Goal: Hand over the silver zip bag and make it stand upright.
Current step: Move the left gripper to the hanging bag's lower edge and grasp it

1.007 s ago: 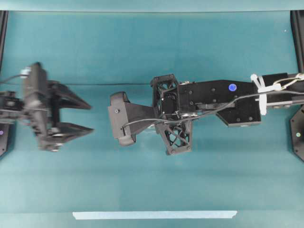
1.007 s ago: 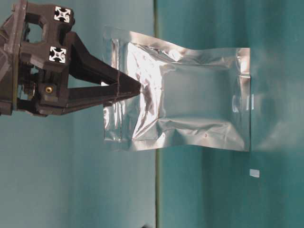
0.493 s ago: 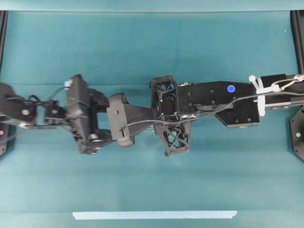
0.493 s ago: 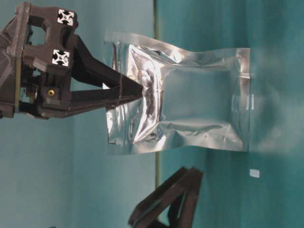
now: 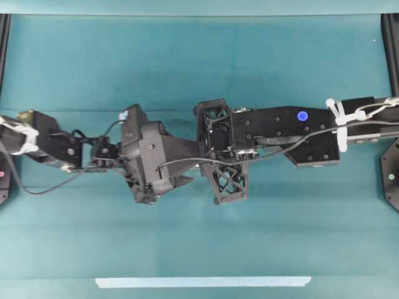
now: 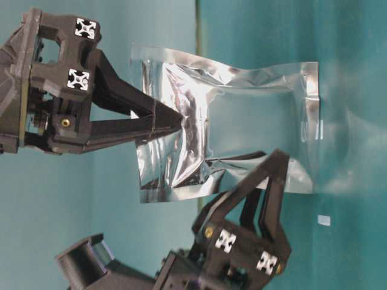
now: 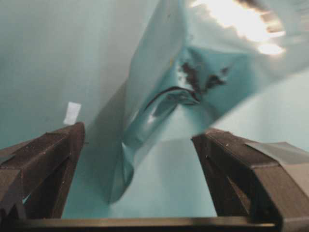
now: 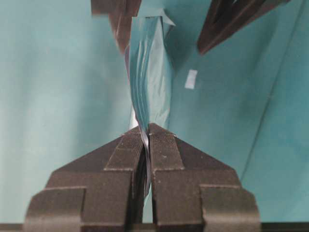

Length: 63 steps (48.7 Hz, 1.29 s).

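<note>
The silver zip bag (image 6: pixel 254 109) is a crinkled foil pouch hanging above the table. My right gripper (image 6: pixel 175 121) is shut on one sealed end of it. In the right wrist view the foil (image 8: pixel 149 72) is pinched edge-on between the shut right gripper (image 8: pixel 146 128). My left gripper (image 6: pixel 275 163) is open, and its fingers (image 7: pixel 43 164) straddle the bag's (image 7: pixel 159 106) free lower part without touching it. From overhead, the right arm (image 5: pixel 280 134) and left arm (image 5: pixel 56 146) meet mid-table and hide the bag.
A long pale-blue tape strip (image 5: pixel 202 281) lies along the table's front edge. A small white tag (image 6: pixel 324 220) lies on the teal cloth near the bag. Black frame posts (image 5: pixel 391 180) stand at both side edges.
The left arm has swung in from the left with its jaws open, and they now stand around the bag. The right gripper has kept its hold and barely moved.
</note>
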Available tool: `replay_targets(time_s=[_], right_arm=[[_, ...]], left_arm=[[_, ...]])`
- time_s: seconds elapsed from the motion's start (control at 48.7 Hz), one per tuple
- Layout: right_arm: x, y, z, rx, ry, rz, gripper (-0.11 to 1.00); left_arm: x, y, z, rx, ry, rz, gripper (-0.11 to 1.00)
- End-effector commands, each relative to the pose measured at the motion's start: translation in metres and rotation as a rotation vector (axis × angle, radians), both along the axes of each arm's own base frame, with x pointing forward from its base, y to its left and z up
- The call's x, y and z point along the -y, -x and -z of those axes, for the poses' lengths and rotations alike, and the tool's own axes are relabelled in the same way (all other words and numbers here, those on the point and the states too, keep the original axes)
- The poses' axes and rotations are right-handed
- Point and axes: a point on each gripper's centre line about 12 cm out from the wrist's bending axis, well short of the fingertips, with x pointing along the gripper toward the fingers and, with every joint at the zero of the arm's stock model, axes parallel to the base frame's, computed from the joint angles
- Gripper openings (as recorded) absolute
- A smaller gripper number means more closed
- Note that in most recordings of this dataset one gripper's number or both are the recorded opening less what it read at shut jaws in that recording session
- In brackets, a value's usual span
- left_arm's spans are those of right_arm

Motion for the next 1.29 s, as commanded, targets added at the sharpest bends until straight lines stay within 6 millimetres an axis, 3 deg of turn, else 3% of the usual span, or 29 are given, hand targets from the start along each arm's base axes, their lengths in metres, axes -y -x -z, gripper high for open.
replay_targets(time_s=[0.0,0.411,0.801,0.904,1.048,1.274], right_arm=[[0.003,-0.001,-0.004,0.017,0.003,0.002,0.03],[0.004,-0.001,-0.002,0.011,0.004,0.006,0.03],[0.004,0.001,0.000,0.002,0.001,0.013,0.03],[0.004,0.001,0.000,0.002,0.001,0.013,0.03],[0.004,0.001,0.001,-0.001,0.002,0.013,0.03],[0.004,0.001,0.001,-0.002,0.001,0.014,0.03]], left_arm=[[0.001,-0.013,-0.009,0.051,-0.002,0.003,0.97],[0.004,-0.024,0.002,0.040,0.014,0.006,0.95],[0.004,-0.024,0.006,0.037,0.010,0.008,0.84],[0.002,-0.024,0.006,0.040,0.000,0.009,0.73],[0.001,-0.025,0.006,0.041,-0.025,0.012,0.38],[0.001,-0.024,0.008,0.024,-0.060,0.025,0.32]])
